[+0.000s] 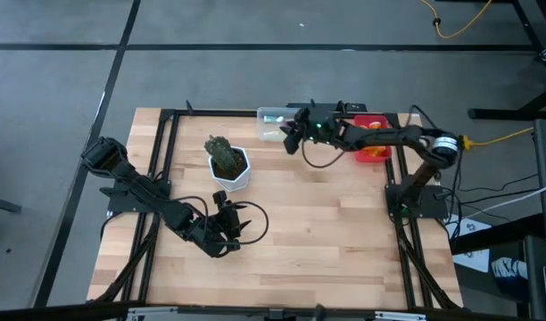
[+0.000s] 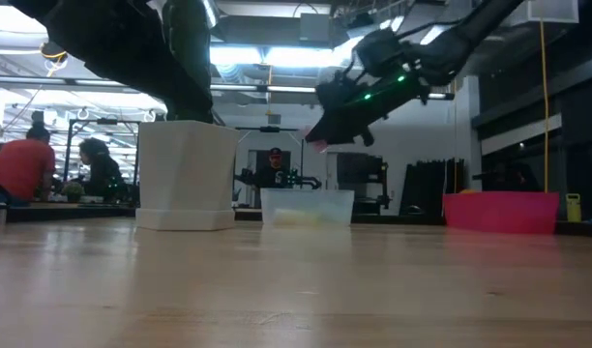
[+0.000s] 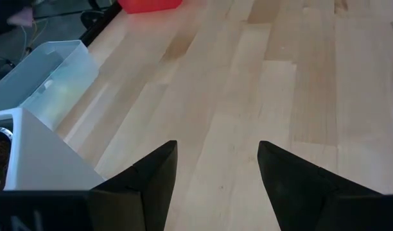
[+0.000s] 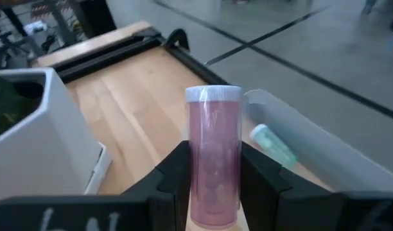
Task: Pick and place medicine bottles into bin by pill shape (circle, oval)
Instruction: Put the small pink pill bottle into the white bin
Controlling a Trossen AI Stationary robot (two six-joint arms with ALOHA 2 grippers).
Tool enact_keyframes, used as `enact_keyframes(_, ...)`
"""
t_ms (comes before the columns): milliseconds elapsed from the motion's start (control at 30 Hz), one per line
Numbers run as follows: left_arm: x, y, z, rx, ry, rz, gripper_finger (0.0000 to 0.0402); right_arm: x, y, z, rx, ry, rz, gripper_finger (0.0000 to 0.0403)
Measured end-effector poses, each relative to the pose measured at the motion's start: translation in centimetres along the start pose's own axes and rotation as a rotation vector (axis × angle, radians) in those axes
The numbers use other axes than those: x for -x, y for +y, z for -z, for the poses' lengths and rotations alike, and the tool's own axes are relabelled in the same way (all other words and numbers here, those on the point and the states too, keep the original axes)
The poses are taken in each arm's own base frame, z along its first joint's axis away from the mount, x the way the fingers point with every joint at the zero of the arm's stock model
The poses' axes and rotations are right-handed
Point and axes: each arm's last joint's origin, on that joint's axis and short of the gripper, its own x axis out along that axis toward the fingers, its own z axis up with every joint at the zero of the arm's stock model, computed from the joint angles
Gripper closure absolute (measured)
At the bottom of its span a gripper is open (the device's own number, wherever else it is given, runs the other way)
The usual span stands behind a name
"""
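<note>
My right gripper (image 4: 212, 153) is shut on a pink translucent medicine bottle (image 4: 212, 147) with a pale cap. It hangs in the air at the far side of the table, over the near edge of a clear bin (image 1: 271, 123). A teal bottle (image 4: 272, 145) lies on its side in that bin. A red bin (image 1: 372, 143) stands to the clear bin's right. My left gripper (image 3: 217, 172) stands open over bare wood near the table's front left, with nothing between its fingers. My right gripper pinches the pink bottle's body (image 4: 212, 183) between its two fingers (image 4: 177, 168), one on each side. The capped end (image 4: 212, 95) stands out past the fingertips. The gripper slants down toward the table's left, and the bottle is lifted clear of table and bin.
A white hexagonal plant pot (image 1: 229, 166) with a plant stands left of centre, between the two grippers. A black frame (image 1: 166, 120) runs along the table's edges. Bare wood (image 1: 326, 223) lies across the middle and the near right. People sit in the room beyond (image 2: 20, 166).
</note>
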Motion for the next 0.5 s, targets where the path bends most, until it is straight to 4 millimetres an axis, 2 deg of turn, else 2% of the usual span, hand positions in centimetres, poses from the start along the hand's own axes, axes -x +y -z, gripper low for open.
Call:
enact_keyframes(233, 0.0, 0.0, 0.0, -0.001, 0.000, 0.000, 0.0191, -4.4, -1.2, -0.1, -0.050, 0.036, 0.014, 0.0297)
enact_keyframes(367, 0.0, 0.0, 0.0, -0.003, 0.001, 0.000, 0.0191, -5.7, -1.3, -0.1, -0.029, 0.042, 0.018, 0.0286)
enact_keyframes(500, 0.0, 0.0, 0.0, -0.002, 0.001, -0.001, 0.0191, -6.1, -1.3, -0.3, -0.015, 0.037, 0.017, 0.0262)
